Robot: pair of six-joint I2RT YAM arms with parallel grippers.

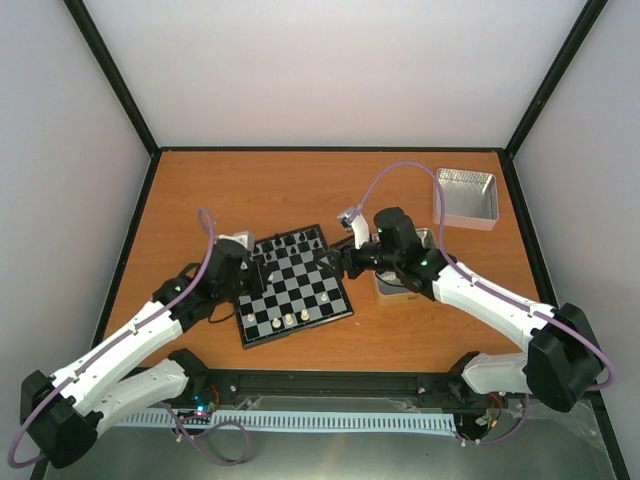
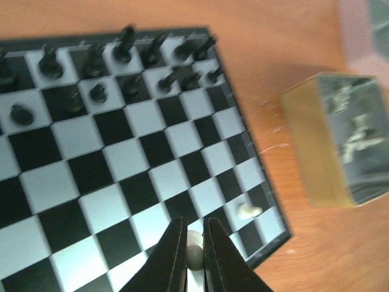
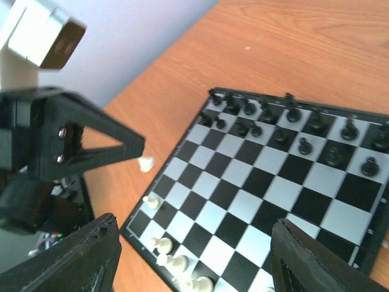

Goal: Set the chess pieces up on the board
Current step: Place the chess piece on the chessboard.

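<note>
My left claw [image 2: 194, 222] clenched on a white piece [image 3: 146, 163], my right claw [image 3: 194, 261] released, both at the board [image 2: 121, 158].
I see the left claw pinching the piece just by the board's left edge; the right claw gapes wide over its right edge. Five other white pieces [image 3: 161, 244] sit along its near side, black pieces [image 2: 121, 55] fill its far rows.

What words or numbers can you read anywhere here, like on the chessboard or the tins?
No words or numbers can be read anywhere.
chessboard: plain black and silvery squares, with letters or numbers along its rim too small to read.
gold-sided tin: open; the pale shapes inside are white chess pieces, not writing.
silver tin: no label shows.
</note>
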